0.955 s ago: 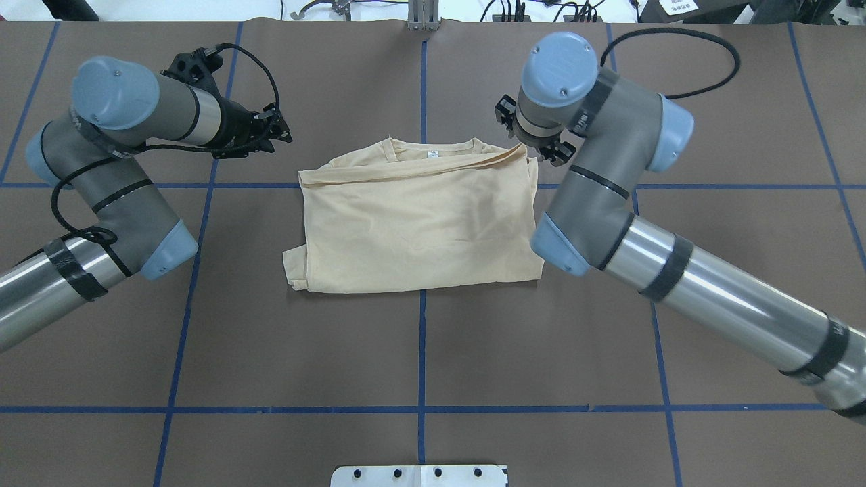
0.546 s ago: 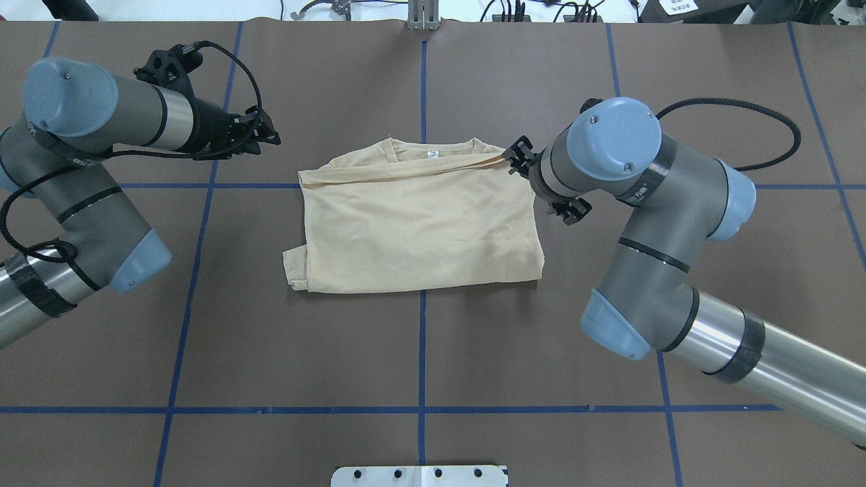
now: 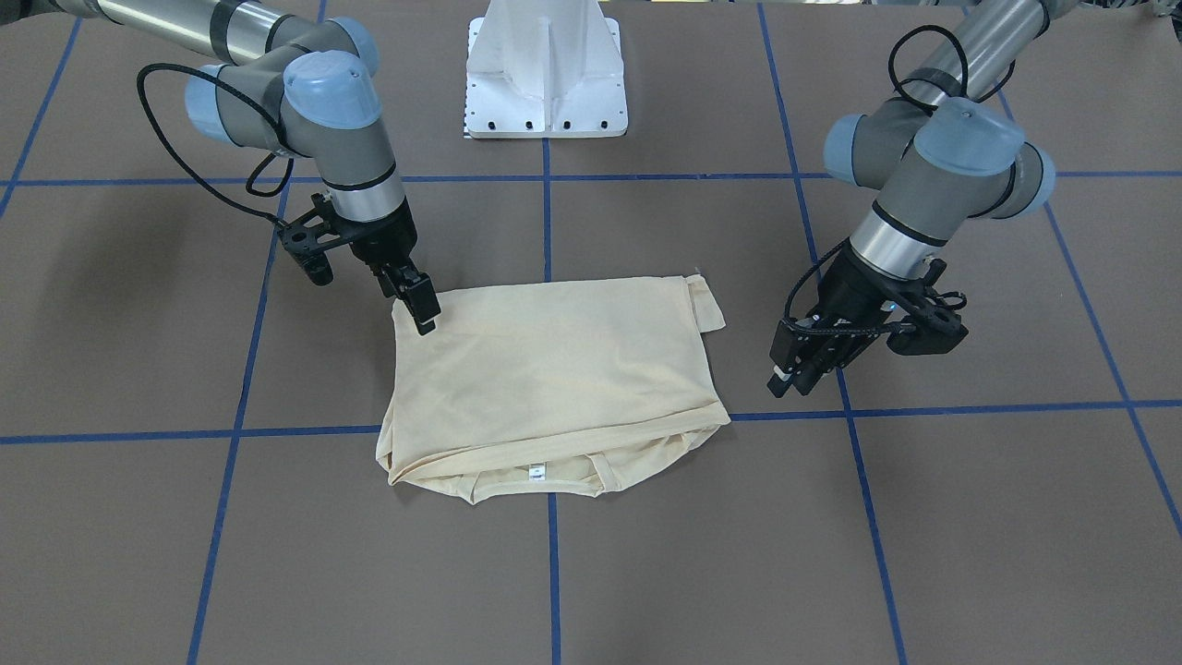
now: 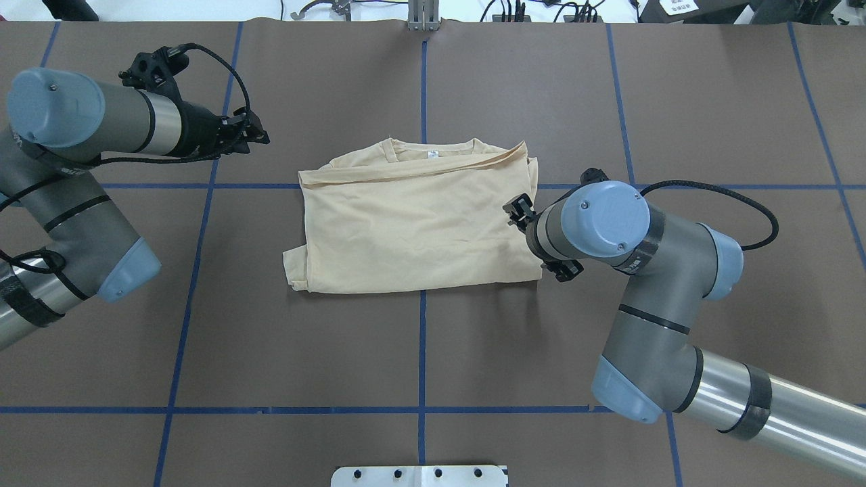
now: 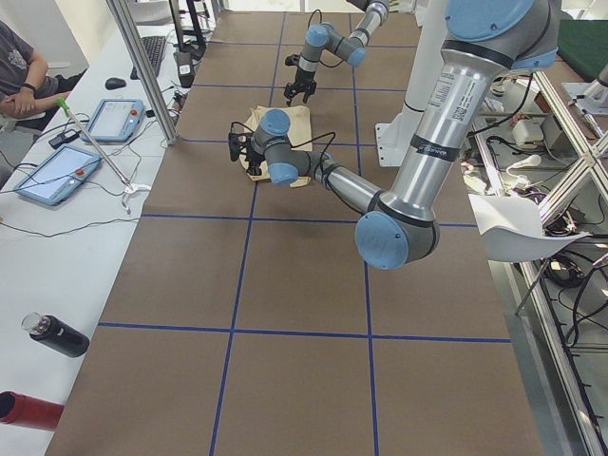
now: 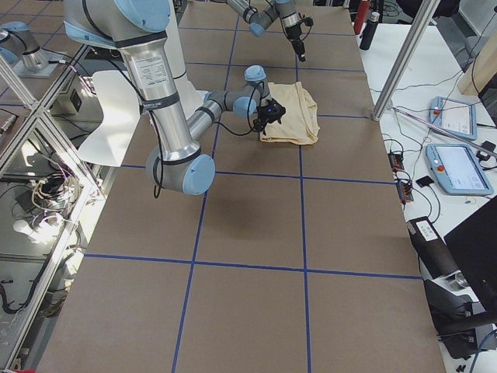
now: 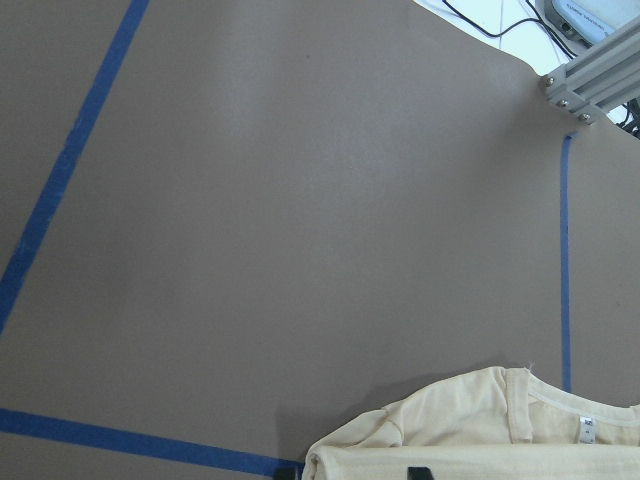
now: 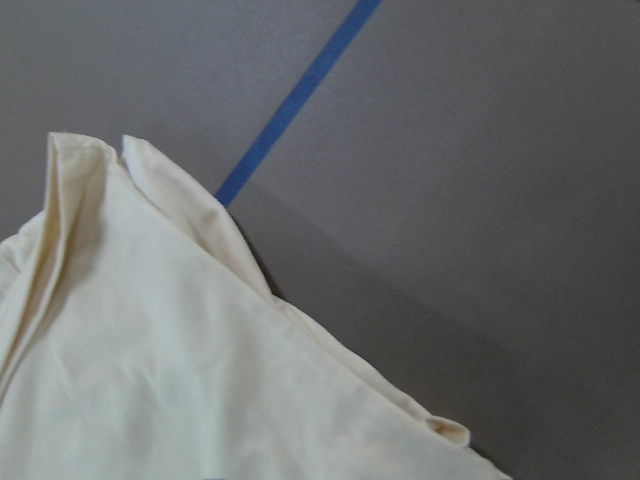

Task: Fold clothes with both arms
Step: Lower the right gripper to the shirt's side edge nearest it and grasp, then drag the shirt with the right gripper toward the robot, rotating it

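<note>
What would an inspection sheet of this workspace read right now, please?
Surface: brown mat with a blue tape grid, lying flat.
Job's things: shirt folded to a rough rectangle, collar away from the robot, label showing.
Clutter: nothing seen.
Grippers: left gripper off the shirt, over bare mat; right gripper at the shirt's corner, contact unclear; both are open.
Cables: black cables loop at each wrist, clear of the shirt.
Surroundings: white base; a person and tablets at a side bench.
</note>
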